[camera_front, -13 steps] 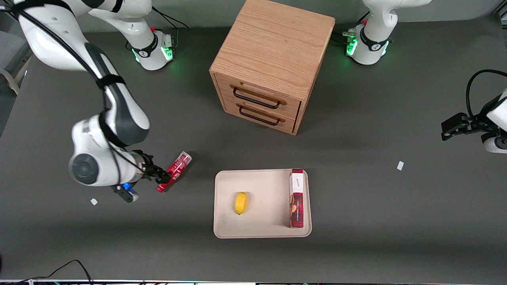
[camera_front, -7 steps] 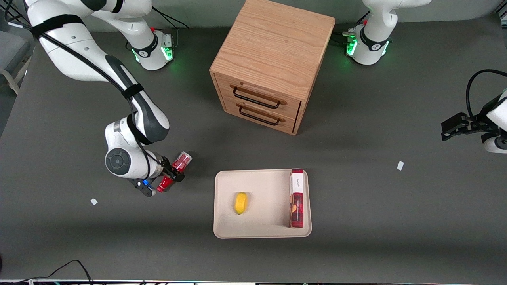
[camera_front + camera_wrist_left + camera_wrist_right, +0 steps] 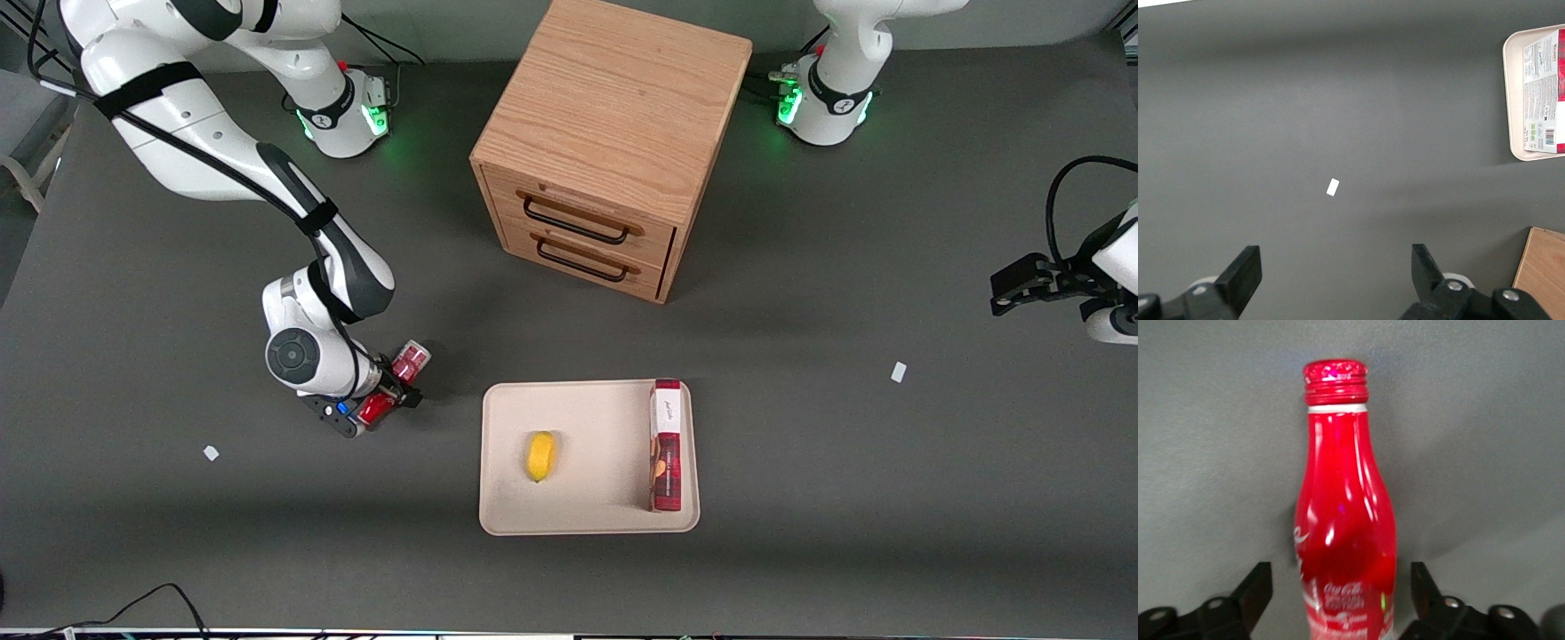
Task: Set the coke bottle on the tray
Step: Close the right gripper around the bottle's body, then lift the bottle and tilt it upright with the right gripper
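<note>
While the coke bottle (image 3: 394, 387) lies on its side on the dark table (image 3: 800, 444), just beside the beige tray (image 3: 596, 516) toward the working arm's end, the gripper (image 3: 388, 396) straddles its body crosswise, fingers (image 3: 1258, 587) spread either side, not yet pinching.

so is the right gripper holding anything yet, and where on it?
Nothing held yet. The gripper is open, fingers either side of the small slim red coke bottle's lower body with gaps; bottle lies on the table.
</note>
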Robot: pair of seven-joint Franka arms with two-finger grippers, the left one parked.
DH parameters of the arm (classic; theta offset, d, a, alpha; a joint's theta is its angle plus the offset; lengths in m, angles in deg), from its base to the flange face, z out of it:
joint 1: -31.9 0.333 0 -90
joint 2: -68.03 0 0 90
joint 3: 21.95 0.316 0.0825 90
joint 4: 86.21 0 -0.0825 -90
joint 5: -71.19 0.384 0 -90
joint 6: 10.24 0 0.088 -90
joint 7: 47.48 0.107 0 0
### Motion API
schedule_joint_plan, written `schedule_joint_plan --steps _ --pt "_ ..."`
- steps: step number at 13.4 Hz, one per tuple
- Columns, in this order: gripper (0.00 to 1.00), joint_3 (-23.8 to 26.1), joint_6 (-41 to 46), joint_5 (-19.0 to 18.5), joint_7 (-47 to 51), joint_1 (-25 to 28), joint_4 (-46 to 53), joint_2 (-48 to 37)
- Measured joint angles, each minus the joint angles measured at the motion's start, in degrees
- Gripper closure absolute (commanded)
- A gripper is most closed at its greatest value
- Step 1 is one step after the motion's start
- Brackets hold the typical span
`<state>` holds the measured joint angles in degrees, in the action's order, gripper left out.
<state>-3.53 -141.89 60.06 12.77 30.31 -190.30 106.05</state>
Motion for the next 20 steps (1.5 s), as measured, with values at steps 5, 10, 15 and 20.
schedule_joint_plan --steps 5,10,15,20 --pt "1.00 0.0 0.0 -0.7 0.0 0.0 0.1 0.0" --pt "1.00 0.9 6.4 -1.6 -8.0 -0.1 2.6 -7.7" --pt "1.00 3.2 21.0 -1.5 -20.7 -0.5 12.6 -18.1" --pt "1.00 9.1 24.0 2.0 -23.0 0.0 28.4 -9.9"
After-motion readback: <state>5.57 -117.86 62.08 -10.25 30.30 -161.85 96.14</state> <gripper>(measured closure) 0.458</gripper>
